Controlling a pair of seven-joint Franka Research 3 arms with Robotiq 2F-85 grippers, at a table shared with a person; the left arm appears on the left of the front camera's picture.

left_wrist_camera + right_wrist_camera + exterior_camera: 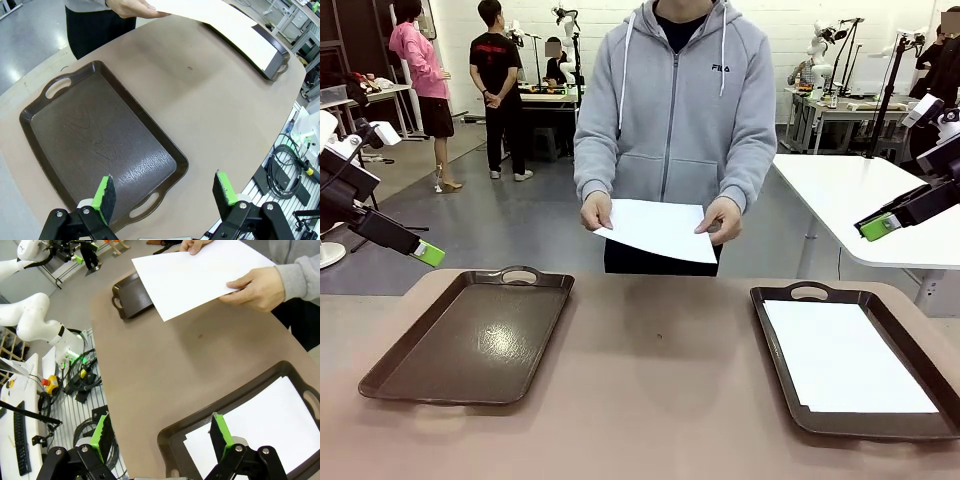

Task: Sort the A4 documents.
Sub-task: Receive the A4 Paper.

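Brown trays sit nearest, the right tray already holding A4 documents. Both end effectors, left and right, hang spread and empty. The person's floppy sheet could buckle or slip in a pinch.

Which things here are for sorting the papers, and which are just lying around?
For the job:
sheet in the person's hands
sheet in the right tray
right tray
left tray

Just lying about:
cables beside the table
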